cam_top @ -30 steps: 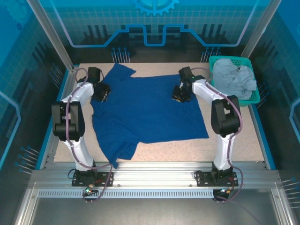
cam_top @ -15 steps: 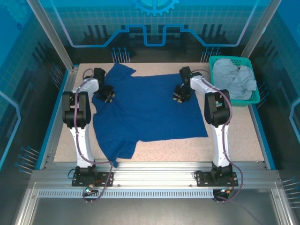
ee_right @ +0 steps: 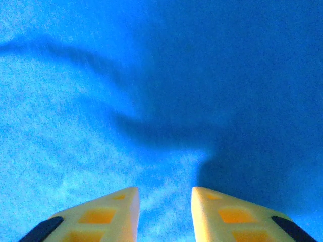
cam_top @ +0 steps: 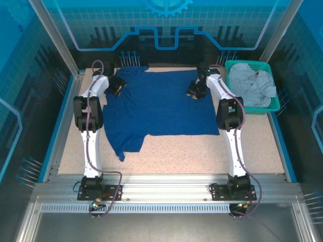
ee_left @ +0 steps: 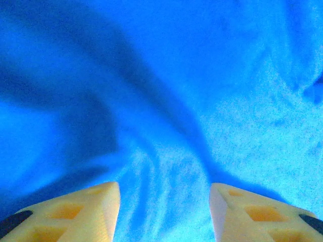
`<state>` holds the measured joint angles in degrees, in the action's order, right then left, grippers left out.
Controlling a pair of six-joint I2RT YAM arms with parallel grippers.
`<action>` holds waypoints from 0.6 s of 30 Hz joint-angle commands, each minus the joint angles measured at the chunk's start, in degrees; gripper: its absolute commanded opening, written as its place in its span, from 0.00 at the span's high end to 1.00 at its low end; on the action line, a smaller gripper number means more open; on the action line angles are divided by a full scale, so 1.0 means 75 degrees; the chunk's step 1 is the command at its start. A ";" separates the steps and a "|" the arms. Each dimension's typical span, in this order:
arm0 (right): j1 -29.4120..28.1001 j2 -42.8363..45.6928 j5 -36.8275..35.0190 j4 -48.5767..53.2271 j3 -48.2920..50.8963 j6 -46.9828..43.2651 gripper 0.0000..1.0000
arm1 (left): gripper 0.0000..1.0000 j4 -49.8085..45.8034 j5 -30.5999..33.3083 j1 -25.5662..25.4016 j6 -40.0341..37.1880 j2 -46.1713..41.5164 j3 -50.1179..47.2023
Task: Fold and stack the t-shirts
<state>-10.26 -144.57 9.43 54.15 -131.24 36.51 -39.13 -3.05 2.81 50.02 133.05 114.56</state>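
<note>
On table [cam_top: 202, 156], far half: t-shirt [cam_top: 156, 108]. On its far-left corner: left gripper [cam_top: 117, 85]. On its far-right corner: right gripper [cam_top: 196, 92]. Far right, beside it: basket [cam_top: 272, 107], holding other t-shirt [cam_top: 251, 83].
</note>
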 commanded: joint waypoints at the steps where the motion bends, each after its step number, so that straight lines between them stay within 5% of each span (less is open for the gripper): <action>1: -0.0208 0.1936 -0.0415 -0.0152 0.1188 -0.0126 0.64 | 0.51 -0.0767 0.0897 -0.0128 -0.0100 -0.2397 -0.1514; 6: -0.0477 0.4179 -0.0211 -0.0954 0.4113 0.0451 0.70 | 0.61 -0.1096 0.0480 -0.0389 0.0489 -0.4981 -0.5288; 10: -0.1521 0.5465 0.0302 -0.1315 0.5945 0.0467 0.79 | 0.69 -0.1217 0.0280 -0.0375 0.0695 -0.6409 -0.7771; 14: -0.3090 0.6113 0.0521 -0.1851 0.7233 0.0207 0.85 | 0.74 -0.1174 -0.0542 -0.0446 0.0858 -0.7013 -0.8885; 18: -0.3671 0.6896 0.0357 -0.2545 0.8533 0.0513 0.87 | 0.76 -0.1622 -0.0160 -0.1905 0.1286 -0.8021 -0.8600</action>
<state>-37.93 -97.80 12.16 38.35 -71.40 39.00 -49.23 -3.29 -4.97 56.71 79.35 46.81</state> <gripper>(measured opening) 0.134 0.240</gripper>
